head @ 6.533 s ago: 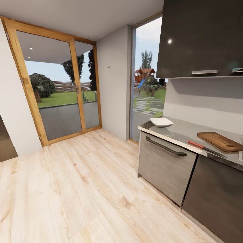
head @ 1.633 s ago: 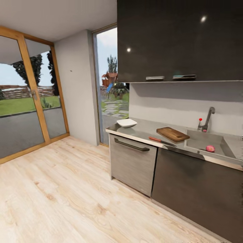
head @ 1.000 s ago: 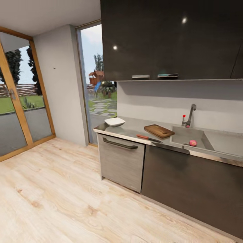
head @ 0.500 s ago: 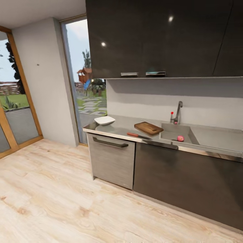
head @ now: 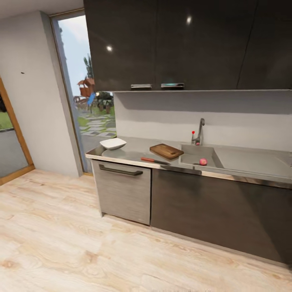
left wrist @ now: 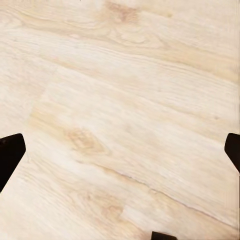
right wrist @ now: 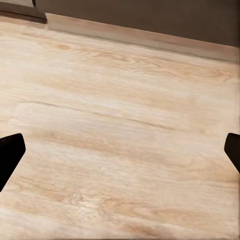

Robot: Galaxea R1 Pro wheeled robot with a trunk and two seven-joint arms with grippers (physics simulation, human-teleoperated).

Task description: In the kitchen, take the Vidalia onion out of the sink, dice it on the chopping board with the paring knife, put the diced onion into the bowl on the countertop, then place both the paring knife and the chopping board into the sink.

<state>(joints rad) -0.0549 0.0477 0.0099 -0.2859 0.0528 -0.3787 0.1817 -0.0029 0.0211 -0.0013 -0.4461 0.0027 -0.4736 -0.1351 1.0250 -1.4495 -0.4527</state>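
- Floorboards (left wrist: 125, 115) of pale wood lie right under us, and both wrist views look straight down on them, so we judge both arms hang low at our sides, pointing at the floor.
- Our left gripper (left wrist: 120, 150) shows dark fingertips (left wrist: 10, 152) at opposite edges of its view, spread wide with nothing between them.
- Our right gripper (right wrist: 120, 150) is the same, its fingertips (right wrist: 10, 152) far apart and empty, with the cabinet plinth (right wrist: 140, 35) across the far floor.
- We judge the step in hand is the approach: we should roll up square to the sink (head: 194, 156), stop close enough for a short reach, and raise an arm only once we are parked.
- On the countertop (head: 134, 152), well apart from us, the knife (head: 154, 160) lies along the front edge, just in front of the board (head: 166, 151).
- The bowl (head: 113, 143) sits near the counter's window end.
- The onion (head: 203, 162) rests inside the sink near its front wall, below the tap (head: 199, 130).
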